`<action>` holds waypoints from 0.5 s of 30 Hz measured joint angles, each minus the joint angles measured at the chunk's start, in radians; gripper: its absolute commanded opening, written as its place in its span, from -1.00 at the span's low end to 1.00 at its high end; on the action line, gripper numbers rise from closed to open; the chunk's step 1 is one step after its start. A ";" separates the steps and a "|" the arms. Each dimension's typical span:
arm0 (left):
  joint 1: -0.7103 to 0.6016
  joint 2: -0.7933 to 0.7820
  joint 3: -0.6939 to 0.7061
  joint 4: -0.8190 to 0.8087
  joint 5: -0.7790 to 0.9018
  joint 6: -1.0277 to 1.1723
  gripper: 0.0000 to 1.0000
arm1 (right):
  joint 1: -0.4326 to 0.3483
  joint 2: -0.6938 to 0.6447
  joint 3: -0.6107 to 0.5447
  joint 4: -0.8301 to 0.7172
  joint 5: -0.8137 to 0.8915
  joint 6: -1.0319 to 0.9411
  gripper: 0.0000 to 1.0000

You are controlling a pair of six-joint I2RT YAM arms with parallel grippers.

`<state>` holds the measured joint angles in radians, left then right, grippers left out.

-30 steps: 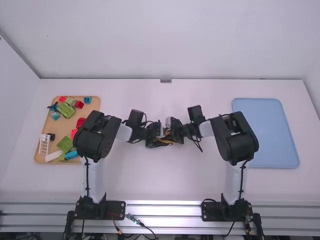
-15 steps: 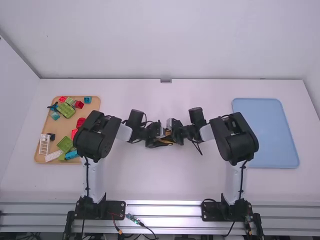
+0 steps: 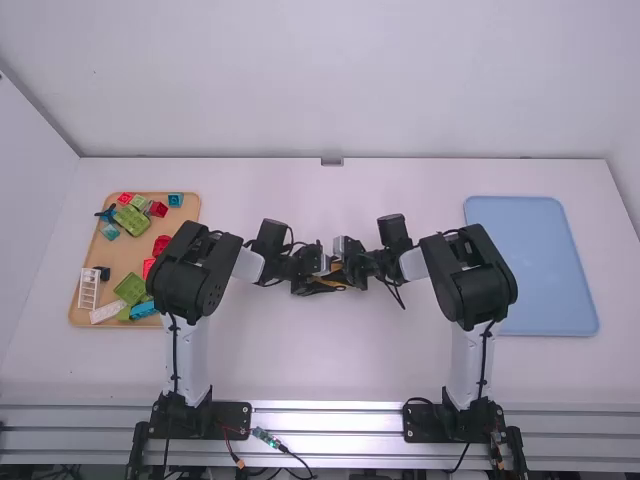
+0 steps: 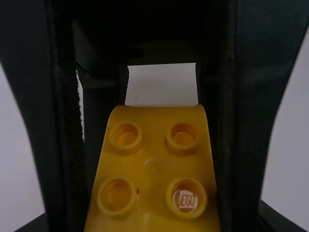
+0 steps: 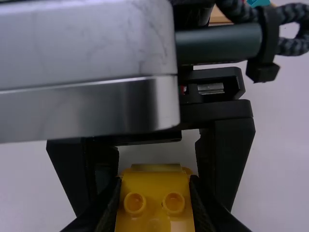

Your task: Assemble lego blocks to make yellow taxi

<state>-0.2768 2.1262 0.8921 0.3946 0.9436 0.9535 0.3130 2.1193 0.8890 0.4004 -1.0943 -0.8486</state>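
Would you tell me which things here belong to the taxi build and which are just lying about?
In the job:
yellow block
right gripper, shut on it
left gripper, shut on it too

Lying about, it seems:
green blocks, white ladder, on the wooden tray
blue tray, perhaps for later

Your left arm (image 3: 192, 350) and right arm (image 3: 468, 360) have smooth white links and bulky, rounded black joint housings (image 3: 190, 270). Thin black cables (image 3: 174, 350) run along them, down to flat black base plates (image 3: 230, 420). In your right wrist view, the left arm's wrist has a silvery block (image 5: 87, 63) with a rounded edge and a speckled black-and-grey braided cable (image 5: 295, 10). Your jaws are black.
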 measured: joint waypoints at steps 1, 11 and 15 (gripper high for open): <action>0.000 0.000 0.000 0.000 0.000 0.001 -0.97 | 0.000 0.000 0.000 0.000 -0.001 0.000 -0.95; -0.001 0.000 0.000 0.000 -0.001 0.000 -0.97 | 0.000 0.000 0.000 0.000 -0.002 0.000 -0.81; -0.001 0.000 0.000 0.000 -0.001 0.000 -0.97 | 0.000 0.000 0.000 0.000 -0.001 0.000 -0.71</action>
<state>-0.2779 2.1262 0.8921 0.3946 0.9424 0.9539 0.3130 2.1197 0.8890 0.4004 -1.0954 -0.8482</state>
